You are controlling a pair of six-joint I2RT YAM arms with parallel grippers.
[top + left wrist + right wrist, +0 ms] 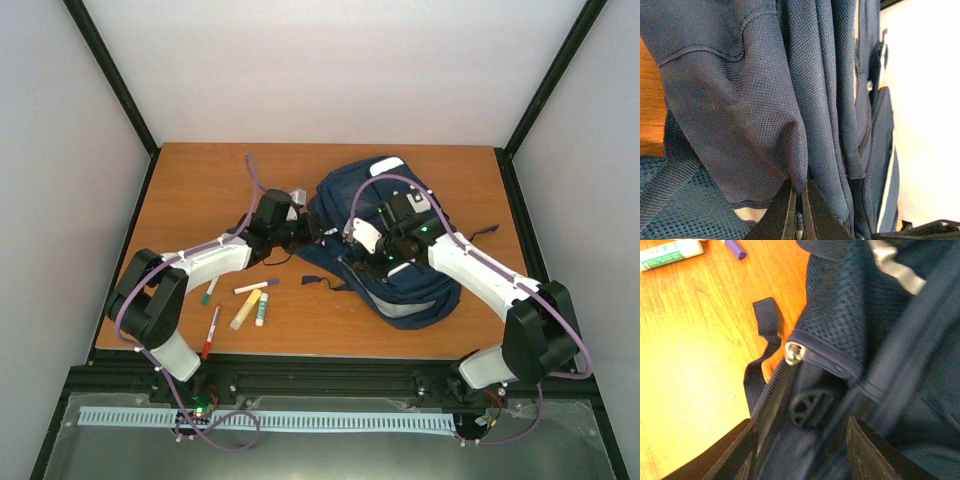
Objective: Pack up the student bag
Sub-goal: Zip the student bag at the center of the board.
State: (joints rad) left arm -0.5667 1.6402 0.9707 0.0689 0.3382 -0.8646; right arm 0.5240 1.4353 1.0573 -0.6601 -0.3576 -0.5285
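The large navy blue fabric backpack (340, 200) lies flat on the right-centre of the brown wooden tabletop (200, 190), with both arms meeting over it.

The left end effector (800, 195) reaches the bag's left edge. In the left wrist view its two dark fingers are clenched on a hanging fold of the navy woven cloth, which rises above the fingertips and fills most of the frame.

The right end effector (800, 425) hovers over the middle of the backpack, pointing down at it. Its black fingers (740, 452) stand apart, released and gripping nothing. Between them runs an opened zipper line with a silver zipper slider (792, 352) at its upper end, next to a panel of navy mesh. A dark strap loop (767, 315) trails off the bag's edge onto the wood just beside the slider.

Left of the backpack, well apart from it and near the left arm's forearm, several small items lie loose:
- a green-capped marker (210, 290)
- a white marker with a purple cap (255, 287)
- a pale yellow stick (245, 310)
- a white glue stick (262, 308)
- a red pen (211, 330)
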